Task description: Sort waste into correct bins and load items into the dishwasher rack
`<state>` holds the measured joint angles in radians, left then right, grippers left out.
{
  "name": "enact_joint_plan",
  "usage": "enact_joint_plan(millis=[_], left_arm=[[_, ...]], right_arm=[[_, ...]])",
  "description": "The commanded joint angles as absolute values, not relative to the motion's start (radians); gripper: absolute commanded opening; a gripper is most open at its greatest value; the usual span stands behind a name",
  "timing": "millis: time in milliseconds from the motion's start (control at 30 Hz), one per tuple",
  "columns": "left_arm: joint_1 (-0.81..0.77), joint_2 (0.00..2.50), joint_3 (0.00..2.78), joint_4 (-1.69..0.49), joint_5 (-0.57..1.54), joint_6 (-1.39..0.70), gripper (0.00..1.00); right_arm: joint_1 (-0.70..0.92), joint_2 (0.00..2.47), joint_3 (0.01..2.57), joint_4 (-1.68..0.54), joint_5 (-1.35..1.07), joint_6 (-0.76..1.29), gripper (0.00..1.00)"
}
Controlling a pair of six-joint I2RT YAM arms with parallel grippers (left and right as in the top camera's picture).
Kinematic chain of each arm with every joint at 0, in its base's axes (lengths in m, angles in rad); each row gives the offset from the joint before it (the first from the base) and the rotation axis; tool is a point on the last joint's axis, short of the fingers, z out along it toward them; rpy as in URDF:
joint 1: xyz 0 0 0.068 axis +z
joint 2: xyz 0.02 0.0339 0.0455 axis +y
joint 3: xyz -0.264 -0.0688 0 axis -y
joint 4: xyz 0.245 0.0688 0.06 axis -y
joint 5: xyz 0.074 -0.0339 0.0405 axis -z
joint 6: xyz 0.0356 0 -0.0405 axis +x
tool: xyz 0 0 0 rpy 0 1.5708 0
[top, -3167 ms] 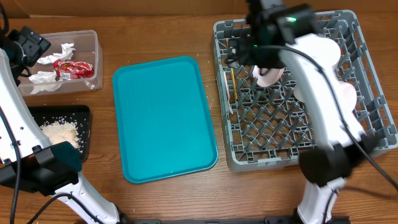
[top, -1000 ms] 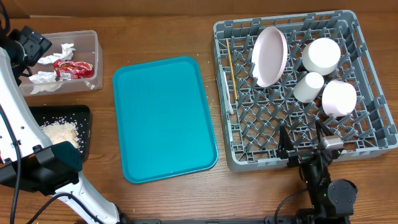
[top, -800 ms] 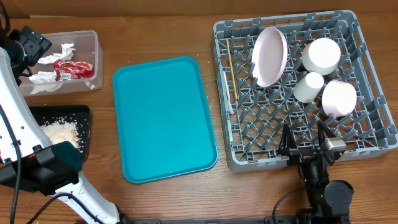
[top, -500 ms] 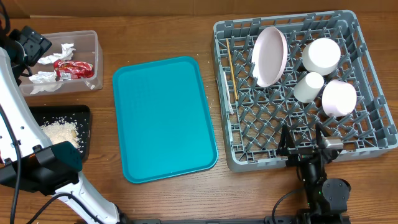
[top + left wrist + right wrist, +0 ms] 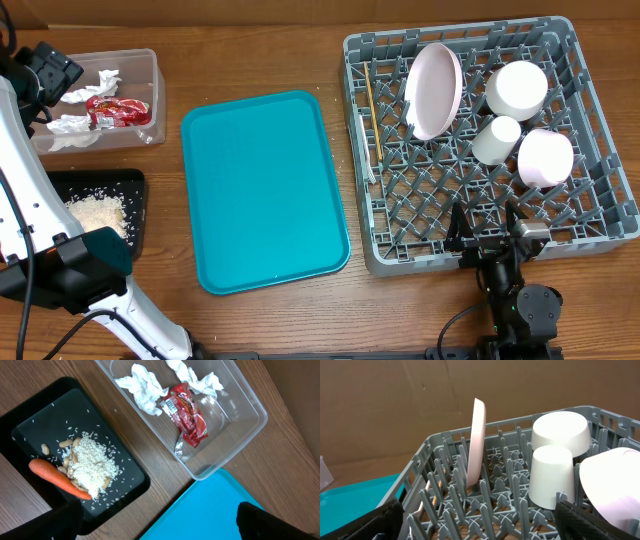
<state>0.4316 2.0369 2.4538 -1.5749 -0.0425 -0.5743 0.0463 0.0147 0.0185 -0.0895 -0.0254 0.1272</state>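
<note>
Upright plate (image 5: 435,90), 11 o'clock in dishwasher rack (image 5: 600,232), could be toppled if rack is jolted by spread right claw (image 5: 487,228); left claw (image 5: 160,525) likewise spread.

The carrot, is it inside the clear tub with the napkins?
No, the orange carrot lies in the black tray against the rice, while the clear tub holds napkins and a wrapper.

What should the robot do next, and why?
Probably just stop, because the job looks done. The napkins and wrapper lie in the tub. The carrot and rice are in the black tray. The plate, bowls and cup stand in the rack. Nothing lies on the teal tray. The left gripper and right gripper are open, holding nothing.
</note>
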Motion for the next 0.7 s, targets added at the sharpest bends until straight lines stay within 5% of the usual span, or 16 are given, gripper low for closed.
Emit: enact_joint_plan(millis=[0,467,667], left_arm=[[0.425,2.044,2.456,-1.573,-0.055,-0.583,1.0],[0.371,1.861,2.329,-1.552,-0.138,-0.47,1.0],[0.2,1.518,1.837,-1.177,-0.138,-0.278,1.0]], right_arm=[[0.044,0.006,0.008,-0.084,-0.016,0.131,1.0],[0.044,0.006,0.008,-0.084,-0.016,0.131,1.0],[0.044,0.006,0.008,-0.084,-0.016,0.131,1.0]])
